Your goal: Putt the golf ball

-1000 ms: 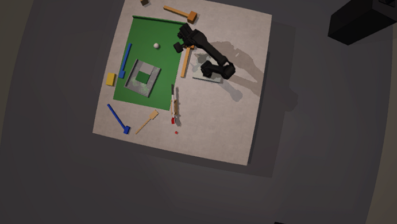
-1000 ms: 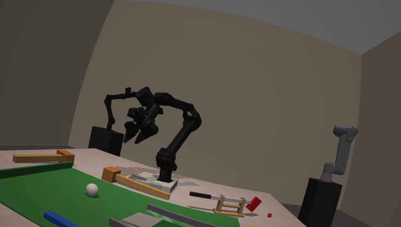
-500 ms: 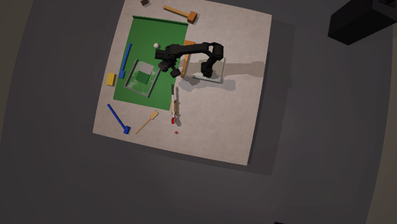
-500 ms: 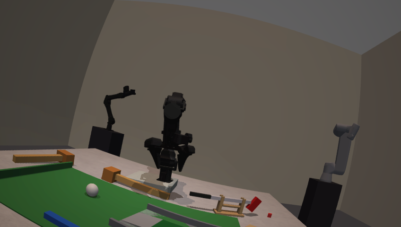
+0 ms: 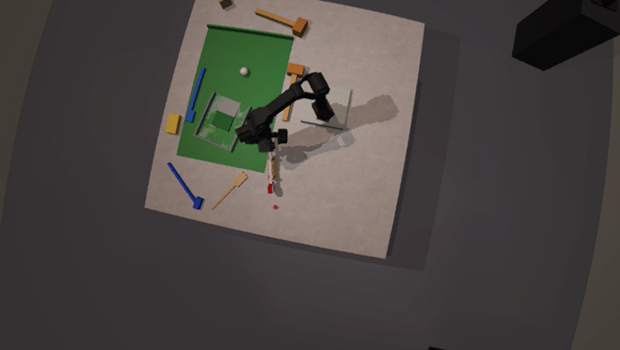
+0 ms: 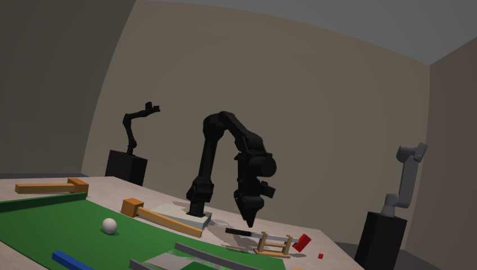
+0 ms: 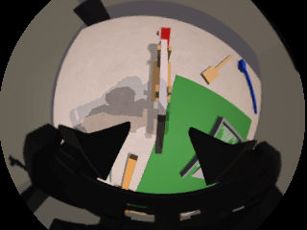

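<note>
Room: plain beige walls and a dark floor; a square, pale, stone-like worktop [image 5: 356, 166] carries everything.
Green mat: a flat green felt-like sheet [image 5: 243, 47] lies on the worktop, with a dark green rail along its far edge.
Raised green: a small green square inside a grey frame with a grey ramp [image 5: 221, 119]; nothing rests on it.
Golf ball: white, smooth and round [image 6: 109, 225], on the mat, well apart from the ramp.
Red putter: a thin grey shaft with a black grip and a blocky red head [image 6: 301, 242]; it lies across a small wooden rack [image 6: 275, 246], just beside the edge of the mat.
Tool: the black tool [image 6: 250, 223] hangs above the black grip end of the putter, pointing down; its fingers stand almost fully apart and have hold of nothing.
Step in hand: the approach to the putter, I think; the grasp is not yet made.
Next move: it calls for lowering straight down so that the grip comes between the fingers, then closing firmly on this thin, round part.
Poor view: in the wrist view the grip seems centred between the two fingers, but the picture is blurred.
Other things: orange wooden mallets [image 6: 160, 217], blue sticks [image 5: 185, 185], a yellow block [image 5: 172, 122].
</note>
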`<state>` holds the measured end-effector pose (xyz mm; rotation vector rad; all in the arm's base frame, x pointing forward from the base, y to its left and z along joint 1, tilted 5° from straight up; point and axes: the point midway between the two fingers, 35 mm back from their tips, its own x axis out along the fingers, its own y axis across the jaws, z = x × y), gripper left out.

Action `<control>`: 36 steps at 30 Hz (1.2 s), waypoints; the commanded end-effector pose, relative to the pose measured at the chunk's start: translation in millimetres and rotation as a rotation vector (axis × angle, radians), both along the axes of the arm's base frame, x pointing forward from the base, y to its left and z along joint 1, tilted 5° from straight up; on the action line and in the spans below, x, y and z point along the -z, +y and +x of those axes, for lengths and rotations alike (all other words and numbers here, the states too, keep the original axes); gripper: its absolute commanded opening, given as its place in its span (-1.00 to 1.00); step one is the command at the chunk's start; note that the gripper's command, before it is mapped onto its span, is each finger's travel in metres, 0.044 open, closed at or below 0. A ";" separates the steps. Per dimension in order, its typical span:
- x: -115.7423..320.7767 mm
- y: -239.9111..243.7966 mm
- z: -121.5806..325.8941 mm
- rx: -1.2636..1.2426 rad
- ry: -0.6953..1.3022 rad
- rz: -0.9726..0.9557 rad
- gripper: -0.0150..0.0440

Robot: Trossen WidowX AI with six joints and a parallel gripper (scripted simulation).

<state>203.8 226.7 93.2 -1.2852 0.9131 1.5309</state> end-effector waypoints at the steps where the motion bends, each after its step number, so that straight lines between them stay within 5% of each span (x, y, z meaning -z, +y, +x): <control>1: -2.6 5.7 -0.1 -0.033 -0.006 0.010 1.00; 36: 62.0 2.5 3.7 -0.033 -0.006 0.010 1.00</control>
